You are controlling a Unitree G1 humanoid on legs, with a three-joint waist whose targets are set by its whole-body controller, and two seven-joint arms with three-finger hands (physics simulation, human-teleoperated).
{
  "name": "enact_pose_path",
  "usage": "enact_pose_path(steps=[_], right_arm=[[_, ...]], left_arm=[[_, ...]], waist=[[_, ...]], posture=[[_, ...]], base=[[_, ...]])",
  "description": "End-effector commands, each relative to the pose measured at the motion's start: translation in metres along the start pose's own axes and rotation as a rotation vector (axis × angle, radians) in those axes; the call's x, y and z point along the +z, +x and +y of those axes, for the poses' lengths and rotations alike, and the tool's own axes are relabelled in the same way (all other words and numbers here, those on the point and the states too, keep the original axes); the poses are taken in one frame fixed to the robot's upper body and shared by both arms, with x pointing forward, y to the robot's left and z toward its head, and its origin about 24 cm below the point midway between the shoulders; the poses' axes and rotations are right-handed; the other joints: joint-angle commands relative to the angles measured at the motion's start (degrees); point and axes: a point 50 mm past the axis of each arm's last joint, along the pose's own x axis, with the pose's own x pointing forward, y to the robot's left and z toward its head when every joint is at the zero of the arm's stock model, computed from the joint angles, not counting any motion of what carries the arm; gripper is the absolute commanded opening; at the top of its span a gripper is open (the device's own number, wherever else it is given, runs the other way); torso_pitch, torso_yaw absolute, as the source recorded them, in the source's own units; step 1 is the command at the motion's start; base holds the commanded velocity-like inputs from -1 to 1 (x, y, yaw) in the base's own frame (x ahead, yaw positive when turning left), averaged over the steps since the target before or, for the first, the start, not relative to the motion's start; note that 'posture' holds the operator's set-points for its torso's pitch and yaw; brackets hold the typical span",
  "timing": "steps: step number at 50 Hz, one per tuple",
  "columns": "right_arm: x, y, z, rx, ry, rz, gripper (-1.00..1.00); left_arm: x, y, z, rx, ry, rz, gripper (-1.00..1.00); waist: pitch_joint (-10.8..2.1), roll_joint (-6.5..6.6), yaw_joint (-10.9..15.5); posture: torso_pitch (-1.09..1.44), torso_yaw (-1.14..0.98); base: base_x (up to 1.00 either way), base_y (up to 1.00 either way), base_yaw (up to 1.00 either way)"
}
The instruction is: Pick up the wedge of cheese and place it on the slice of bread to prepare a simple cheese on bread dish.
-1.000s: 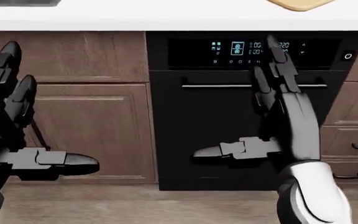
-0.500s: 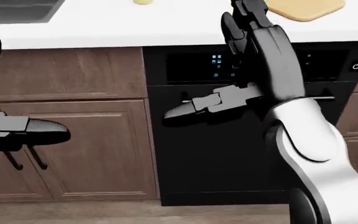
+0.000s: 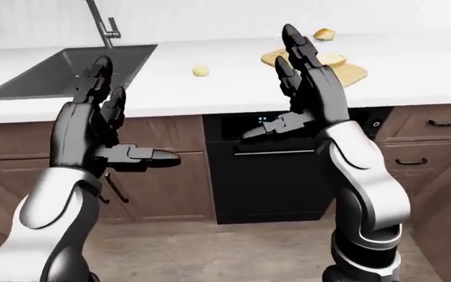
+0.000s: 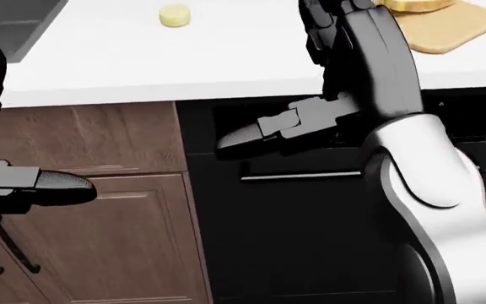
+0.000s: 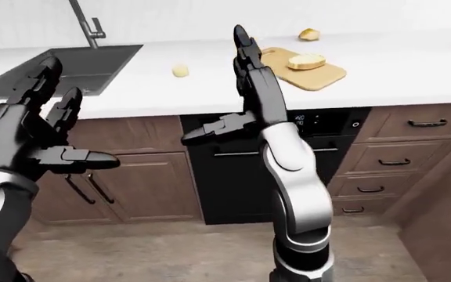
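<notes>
Both hands up at chest height, palms facing in, nothing held. Left hand [image 3: 100, 126] at 9 o'clock in the left-eye view: fingers spread and pointing up, thumb stuck out toward 3 o'clock, empty. Right hand [image 5: 249, 82] near center of the right-eye view: fingers straight up and apart, thumb jutting toward 8 o'clock, also empty; its fingertips overlap the counter [image 5: 210, 88] edge in the picture, but I can't tell if they reach over it. Bread [image 5: 306, 61] lies on a tan board [image 5: 323, 75] at about 1 o'clock in the right-eye view, just right of the right hand's fingertips, well apart from both hands. A small pale yellow lump [image 5: 308, 34] sits on the counter past the board, toward 12–1 o'clock; probably a piece of bread, but too small to confirm. Another small yellowish round piece [image 5: 180, 71] lies on bare counter at 11 o'clock, between the sink [image 5: 92, 64] and the board; probably the cheese. Faucet [image 5: 85, 23] rises at the sink's top edge. Under the counter: black oven [image 5: 241, 176] at center with a lit display strip [image 5: 299, 120]; symbols show there but are unreadable. No brand or label legible anywhere. Wood cabinet doors [image 5: 147, 182] at 8 o'clock, drawers [image 5: 382, 164] with dark handles at 4 o'clock. Head view looks down: counter edge, oven top, right forearm filling 3 o'clock.
</notes>
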Motion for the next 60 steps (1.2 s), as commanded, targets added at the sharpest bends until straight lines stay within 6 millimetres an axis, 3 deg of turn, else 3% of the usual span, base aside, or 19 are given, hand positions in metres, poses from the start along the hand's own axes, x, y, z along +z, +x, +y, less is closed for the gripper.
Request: enact_pose_path(steps=[1, 7, 9, 12, 13, 14, 16, 19, 23, 26, 29, 30, 38, 40, 49, 53, 54, 55, 60], right_arm=[[0.0144, -0.0012, 0.0002, 0.003, -0.014, -0.069, 1.0], [0.0176, -0.0018, 0.002, 0.013, -0.016, -0.077, 1.0], [0.0174, -0.0019, 0.0032, 0.018, -0.015, -0.077, 1.0], [0.0161, -0.004, 0.0035, 0.021, 0.015, -0.074, 1.0], [0.0166, -0.005, 0.0041, 0.025, 0.024, -0.072, 1.0], [0.0163, -0.0052, 0.0041, 0.026, 0.021, -0.073, 1.0], [0.0156, -0.0049, 0.0039, 0.028, 0.021, -0.073, 1.0], [0.0136, -0.0079, 0.0052, 0.037, 0.032, -0.074, 1.0], [0.0155, -0.0079, 0.0053, 0.043, 0.034, -0.08, 1.0], [0.0165, -0.0079, 0.0031, 0.034, 0.032, -0.086, 1.0], [0.0139, -0.0066, 0.0001, 0.015, 0.029, -0.073, 1.0], [0.014, -0.0066, -0.0002, 0.013, 0.024, -0.072, 1.0], [0.0109, -0.0066, 0.0004, 0.014, 0.017, -0.069, 1.0], [0.0116, -0.0068, 0.001, 0.016, 0.017, -0.07, 1.0], [0.0115, -0.0077, 0.002, 0.022, 0.013, -0.072, 1.0], [0.0113, -0.0075, 0.0015, 0.019, 0.013, -0.074, 1.0], [0.011, -0.0071, 0.0012, 0.017, 0.011, -0.073, 1.0], [0.0108, -0.0067, 0.0006, 0.013, 0.009, -0.072, 1.0], [0.0109, -0.0064, 0.0002, 0.013, 0.008, -0.074, 1.0]], left_arm=[[0.0116, -0.0015, 0.0003, 0.007, 0.011, -0.066, 1.0], [0.012, -0.0022, 0.001, 0.009, 0.009, -0.066, 1.0], [0.0122, -0.0018, 0.0013, 0.009, 0.009, -0.067, 1.0], [0.0121, -0.0022, 0.0024, 0.013, 0.006, -0.068, 1.0], [0.0131, -0.0023, 0.0021, 0.013, 0.006, -0.068, 1.0], [0.0129, -0.0021, 0.0023, 0.013, 0.005, -0.069, 1.0], [0.0132, -0.0017, 0.0026, 0.014, 0.005, -0.07, 1.0], [0.012, -0.0015, 0.0029, 0.015, 0.002, -0.068, 1.0], [0.0135, -0.0024, 0.0031, 0.016, 0.002, -0.07, 1.0], [0.0123, -0.0018, 0.0023, 0.013, 0.002, -0.068, 1.0], [0.0125, -0.0011, 0.0014, 0.01, 0.002, -0.068, 1.0], [0.0126, -0.0013, 0.0013, 0.01, 0.003, -0.068, 1.0], [0.007, -0.0016, 0.0025, 0.013, 0.0, -0.061, 1.0], [0.0074, -0.0021, 0.0028, 0.015, -0.001, -0.061, 1.0], [0.0068, -0.0027, 0.0037, 0.016, -0.001, -0.063, 1.0], [0.0059, -0.003, 0.0036, 0.016, -0.001, -0.06, 1.0], [0.0059, -0.0027, 0.0038, 0.017, -0.002, -0.06, 1.0], [0.0056, -0.0027, 0.0038, 0.017, -0.002, -0.06, 1.0], [0.0066, -0.0024, 0.0047, 0.019, -0.002, -0.062, 1.0]], waist=[[-1.35, 1.18, -0.14], [-1.94, 0.14, 0.33], [-0.79, -0.94, 0.48], [-1.47, -3.69, 0.95], [-2.2, -6.14, 0.75], [-2.45, -2.87, 0.79], [-1.99, -5.06, 0.7], [-2.6, -4.61, 0.77], [-1.5, -2.01, 0.37], [-2.26, 2.05, -0.2], [-1.58, -0.65, -0.2], [-2.97, -1.04, -0.15], [-0.7, -3.85, 0.86], [-1.45, -6.41, 0.9], [-0.63, -3.14, 0.14], [-2.25, 2.37, -0.58], [-1.14, 0.63, 0.15], [-0.6, 1.77, -0.3], [-1.36, 0.13, 0.63]], posture=[[0.0, 0.0], [0.0, 0.0], [0.0, 0.0], [0.0, 0.0], [0.0, 0.0], [0.0, 0.0], [0.0, 0.0], [0.0, 0.0], [0.0, 0.0], [0.0, 0.0], [0.0, 0.0], [0.0, 0.0], [0.0, 0.0], [0.0, 0.0], [0.0, 0.0], [0.0, 0.0], [0.0, 0.0], [0.0, 0.0], [0.0, 0.0]], base=[[0.25, 0.0, 0.0], [0.19, 0.0, 0.0], [0.01, 0.0, 0.0], [0.0, 0.0, 0.04], [0.0, 0.0, 0.12], [0.0, 0.0, 0.25], [0.0, 0.0, 0.35], [0.0, 0.0, 0.49], [0.0, 0.0, 0.64], [0.0, 0.03, 0.21], [0.0, 0.0, 0.0], [0.11, 0.0, 0.0], [0.28, 0.0, 0.0], [0.32, 0.0, 0.0], [0.34, 0.0, 0.0], [0.35, 0.0, 0.0], [0.35, 0.0, 0.0], [0.34, 0.0, 0.0], [0.31, 0.0, 0.0]])
